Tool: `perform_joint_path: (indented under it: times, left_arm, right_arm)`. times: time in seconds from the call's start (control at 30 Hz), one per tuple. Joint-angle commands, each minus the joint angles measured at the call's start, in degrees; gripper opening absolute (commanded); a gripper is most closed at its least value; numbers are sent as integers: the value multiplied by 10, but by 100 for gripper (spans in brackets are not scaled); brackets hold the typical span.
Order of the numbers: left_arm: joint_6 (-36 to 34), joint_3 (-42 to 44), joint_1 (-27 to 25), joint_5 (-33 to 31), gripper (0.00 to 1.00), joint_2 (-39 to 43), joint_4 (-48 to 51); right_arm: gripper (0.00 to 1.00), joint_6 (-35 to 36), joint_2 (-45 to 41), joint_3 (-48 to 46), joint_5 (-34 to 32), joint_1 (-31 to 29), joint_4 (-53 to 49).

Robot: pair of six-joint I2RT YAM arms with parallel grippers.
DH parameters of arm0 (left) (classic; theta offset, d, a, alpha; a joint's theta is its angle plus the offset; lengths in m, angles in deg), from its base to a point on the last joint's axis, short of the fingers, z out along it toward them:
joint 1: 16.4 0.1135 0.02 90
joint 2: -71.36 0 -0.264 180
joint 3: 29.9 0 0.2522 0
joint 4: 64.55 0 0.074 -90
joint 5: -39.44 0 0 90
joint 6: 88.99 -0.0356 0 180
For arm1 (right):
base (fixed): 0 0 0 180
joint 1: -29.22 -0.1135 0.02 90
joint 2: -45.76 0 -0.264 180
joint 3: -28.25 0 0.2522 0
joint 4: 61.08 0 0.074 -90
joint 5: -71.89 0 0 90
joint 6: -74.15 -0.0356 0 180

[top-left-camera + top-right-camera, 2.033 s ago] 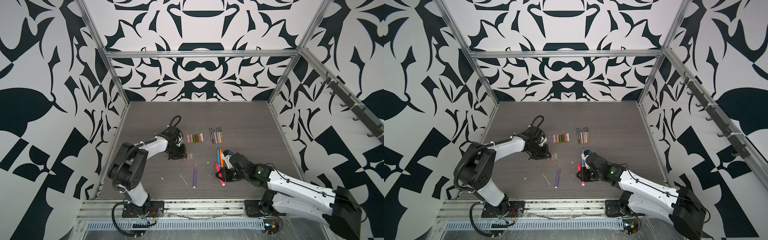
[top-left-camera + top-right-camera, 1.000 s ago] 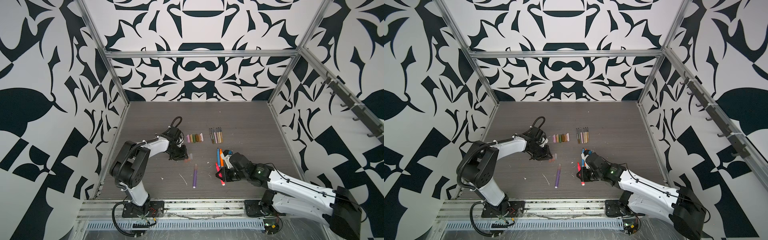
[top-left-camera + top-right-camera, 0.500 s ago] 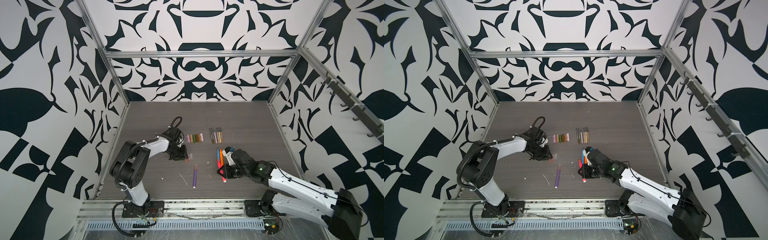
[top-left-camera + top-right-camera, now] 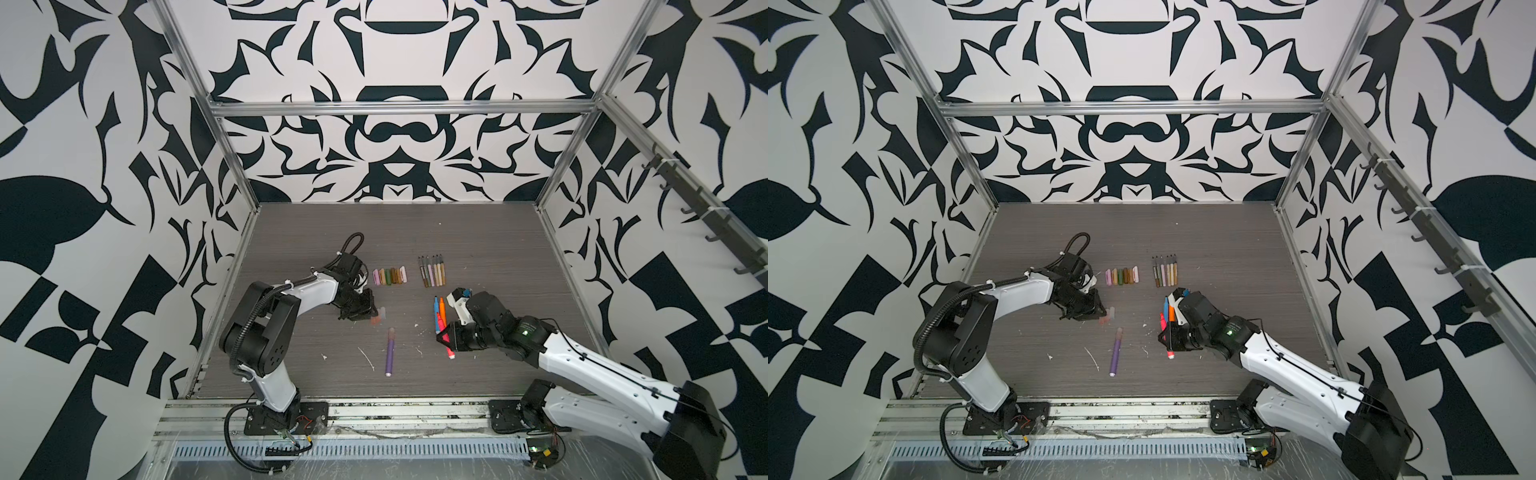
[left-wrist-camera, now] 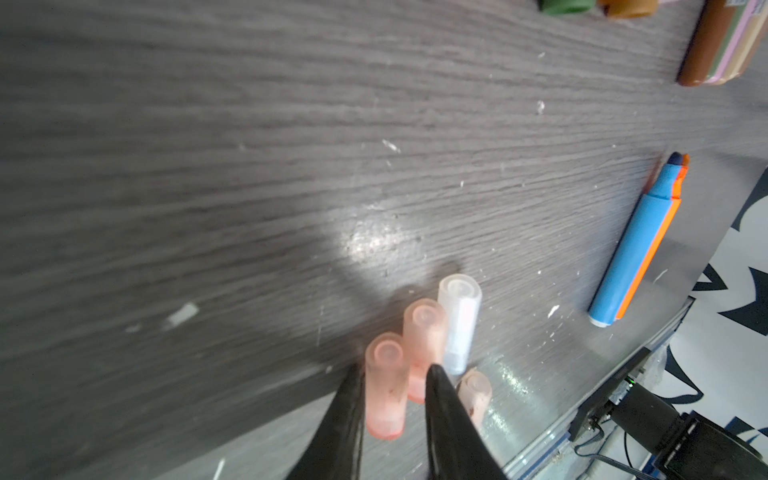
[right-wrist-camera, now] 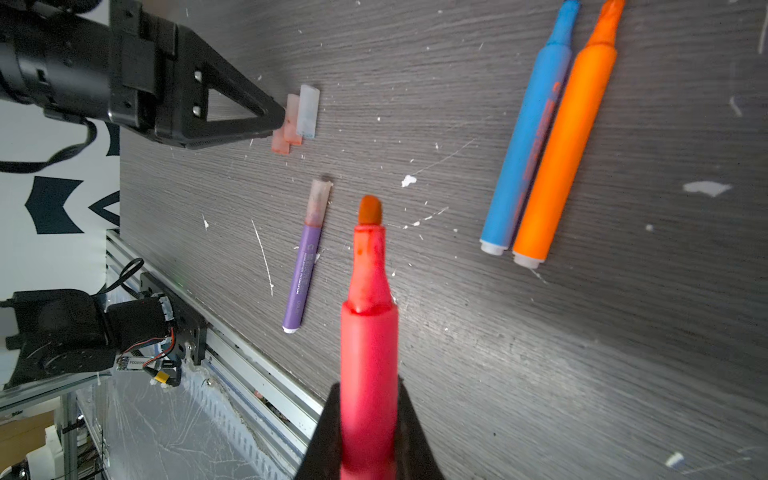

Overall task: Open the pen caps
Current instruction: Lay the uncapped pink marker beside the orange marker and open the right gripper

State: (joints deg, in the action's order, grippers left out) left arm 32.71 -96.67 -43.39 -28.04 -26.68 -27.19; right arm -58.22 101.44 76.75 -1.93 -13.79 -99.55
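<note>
Pen caps (image 4: 390, 276) are recorded as nearly all removed. The opaque muted ones are lined up side by side toward the back of the surface (image 4: 478, 232), near a row of thin muted pens (image 4: 432, 274) whose tips are bared. Three translucent caps (image 5: 424, 345) lie touching one another at the left pincer (image 5: 395, 368). Its jaws stand narrowly apart astride the end cap, and whether that cap is pinched cannot be told. The blue pen (image 6: 525, 137) and orange pen (image 6: 563, 137) are laid uncapped, touching. The pink pen (image 6: 369, 332), also uncapped, is clamped in the closed right pincer (image 6: 368, 395) just beside that pair. Only the purple pen (image 6: 303, 266) is seen capped, so one removal is judged outstanding. Translucent caps: frosted thin-walled cylinders, closed at one end; two salmon-tinted, one nearly clear. Barrels: smooth matte plastic, stepped down to a rounded felt tip, with white end plugs. Surface: grey wood-grain, flecked with white scraps (image 6: 409, 180).
</note>
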Motion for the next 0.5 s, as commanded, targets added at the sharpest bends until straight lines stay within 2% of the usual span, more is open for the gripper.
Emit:
perform_joint_path:
  times: [0.0, 0.2, 0.47]
  left_arm:
    - [2, -2, -1, 4, 29, -2, 7]
    - [-2, -1, 0, -3, 31, 10, 16]
    - [-2, 6, 0, -5, 36, 18, 17]
  right_arm:
    - [0, 30, -1, 28, 5, 12, -19]
    - [0, 98, 19, 56, 10, 74, -55]
    - [0, 170, 113, 41, 88, 203, 0]
